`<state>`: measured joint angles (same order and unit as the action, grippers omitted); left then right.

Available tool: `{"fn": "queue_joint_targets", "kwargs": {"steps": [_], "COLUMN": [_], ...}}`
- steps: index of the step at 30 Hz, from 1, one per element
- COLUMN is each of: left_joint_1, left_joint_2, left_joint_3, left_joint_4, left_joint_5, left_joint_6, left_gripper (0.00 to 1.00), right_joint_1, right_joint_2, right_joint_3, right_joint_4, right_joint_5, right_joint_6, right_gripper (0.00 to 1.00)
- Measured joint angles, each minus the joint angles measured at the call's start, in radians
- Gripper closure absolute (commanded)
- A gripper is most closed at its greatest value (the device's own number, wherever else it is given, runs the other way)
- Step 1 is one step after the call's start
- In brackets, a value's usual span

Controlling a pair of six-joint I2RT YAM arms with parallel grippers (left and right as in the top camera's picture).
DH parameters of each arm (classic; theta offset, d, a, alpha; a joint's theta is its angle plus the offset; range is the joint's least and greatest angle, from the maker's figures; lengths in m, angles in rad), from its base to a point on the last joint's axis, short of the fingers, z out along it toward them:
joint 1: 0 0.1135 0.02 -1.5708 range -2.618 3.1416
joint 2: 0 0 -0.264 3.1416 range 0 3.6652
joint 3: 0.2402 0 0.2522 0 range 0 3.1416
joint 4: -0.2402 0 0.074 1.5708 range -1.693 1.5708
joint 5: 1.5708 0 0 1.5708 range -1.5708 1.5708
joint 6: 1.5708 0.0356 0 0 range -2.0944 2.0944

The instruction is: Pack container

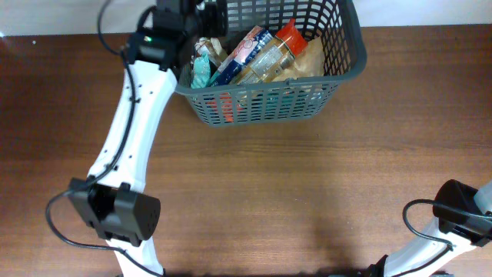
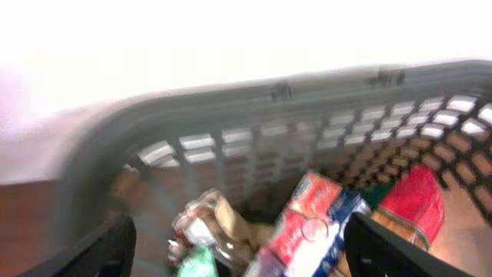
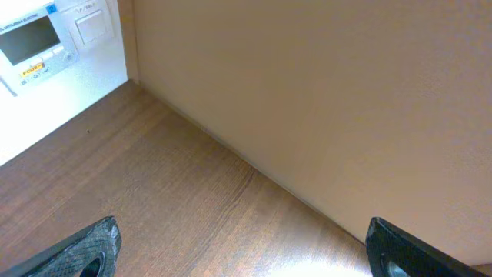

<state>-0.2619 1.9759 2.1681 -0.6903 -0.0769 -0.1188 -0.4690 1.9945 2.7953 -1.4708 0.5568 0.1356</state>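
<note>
The dark grey lattice container (image 1: 330,77) stands at the table's far edge and holds several packets: a red and blue packet (image 1: 240,52), an orange-topped packet (image 1: 278,48), a teal one (image 1: 201,71) and a clear wrapped one. My left gripper (image 1: 201,17) hangs over the container's left end, open and empty. In the left wrist view its fingers (image 2: 238,254) spread wide above the packets (image 2: 307,227), with the container wall (image 2: 269,146) behind. My right gripper (image 3: 242,250) is open and empty over bare table; only its arm (image 1: 461,211) shows overhead.
The brown wooden table (image 1: 307,192) runs in front of the container. A beige wall (image 3: 323,100) meets the table beside my right gripper. A white panel with a display (image 3: 46,46) sits at the far left of the right wrist view.
</note>
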Motion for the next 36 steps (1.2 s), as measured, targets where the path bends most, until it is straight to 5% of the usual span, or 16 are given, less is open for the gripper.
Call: {"fn": "queue_joint_targets", "kwargs": {"steps": [14,36], "left_joint_1": [0.116,0.19], "left_joint_2": [-0.374,-0.838], "left_joint_3": [0.194,0.203], "left_joint_4": [-0.352,-0.993], "left_joint_5": [-0.367,-0.401], "left_joint_6": [0.003,0.002], "left_gripper": [0.2,0.16], "right_joint_1": [0.0,0.0], "right_joint_2": [0.0,0.0], "right_joint_3": [0.0,0.0], "right_joint_4": [0.0,0.0], "right_joint_5": [0.0,0.0], "right_joint_6": [0.0,0.0], "right_gripper": [0.01,0.01]}}
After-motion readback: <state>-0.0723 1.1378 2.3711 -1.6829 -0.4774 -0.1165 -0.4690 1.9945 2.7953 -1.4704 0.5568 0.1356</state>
